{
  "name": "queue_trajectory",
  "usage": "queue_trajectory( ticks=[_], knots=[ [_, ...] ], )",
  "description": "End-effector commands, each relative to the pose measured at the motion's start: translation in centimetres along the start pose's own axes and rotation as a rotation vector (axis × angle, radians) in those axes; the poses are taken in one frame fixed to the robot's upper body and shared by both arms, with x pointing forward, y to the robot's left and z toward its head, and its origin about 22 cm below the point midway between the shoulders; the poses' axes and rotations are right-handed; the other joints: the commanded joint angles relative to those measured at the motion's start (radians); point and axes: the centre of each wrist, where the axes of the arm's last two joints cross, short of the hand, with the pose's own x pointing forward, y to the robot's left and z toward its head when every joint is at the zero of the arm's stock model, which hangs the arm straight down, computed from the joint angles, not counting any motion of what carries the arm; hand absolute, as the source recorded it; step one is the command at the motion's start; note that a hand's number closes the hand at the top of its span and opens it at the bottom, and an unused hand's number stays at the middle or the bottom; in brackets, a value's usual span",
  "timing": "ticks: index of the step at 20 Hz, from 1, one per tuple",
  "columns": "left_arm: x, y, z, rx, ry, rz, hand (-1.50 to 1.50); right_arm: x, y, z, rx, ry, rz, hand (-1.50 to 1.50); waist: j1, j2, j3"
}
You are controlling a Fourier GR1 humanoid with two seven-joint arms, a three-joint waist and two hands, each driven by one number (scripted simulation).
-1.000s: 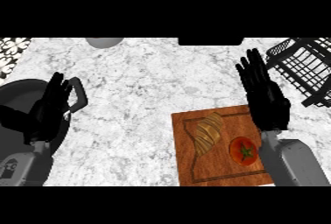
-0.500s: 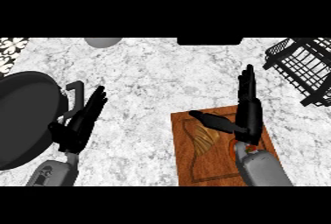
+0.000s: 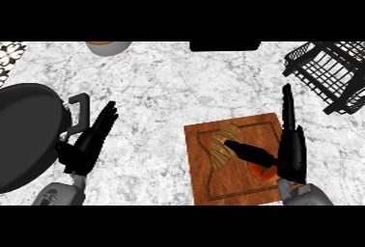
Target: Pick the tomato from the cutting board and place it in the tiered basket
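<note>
A wooden cutting board (image 3: 214,183) lies at the lower right of the counter. On it rests the red tomato (image 3: 259,171), partly covered by my right hand (image 3: 292,153). That hand stands edge-on over the board's right side, fingers straight and pointing away, thumb stretched left across the tomato's top; it is open. A tan pastry (image 3: 219,147) lies on the board left of the tomato. The black wire tiered basket (image 3: 329,72) stands at the far right. My left hand (image 3: 87,144) hovers open at the left, beside the pan.
A large black pan (image 3: 21,135) with its handle (image 3: 77,108) fills the left edge. A bowl (image 3: 107,47) and a dark object (image 3: 224,46) sit at the counter's back edge. Bare marble lies between the board and the basket.
My right hand has shifted right and nearer over the board, and the tomato now shows under its thumb. The left hand has barely moved.
</note>
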Motion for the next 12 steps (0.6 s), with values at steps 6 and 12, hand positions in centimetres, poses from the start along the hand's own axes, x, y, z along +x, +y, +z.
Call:
queue_trajectory(
  ticks=[6,12],
  knots=[
    [-0.4,0.3,0.6,0.013,0.02,-0.011,0.0,-3.7,-5.7,2.2,0.313,0.255,0.638,-1.5,-0.022,-0.008,-0.013],
    [-0.2,-0.2,0.5,-0.01,0.012,-0.011,0.0,3.3,-5.6,1.9,0.435,0.333,0.796,-1.5,0.0,-0.006,-0.007]
  ],
)
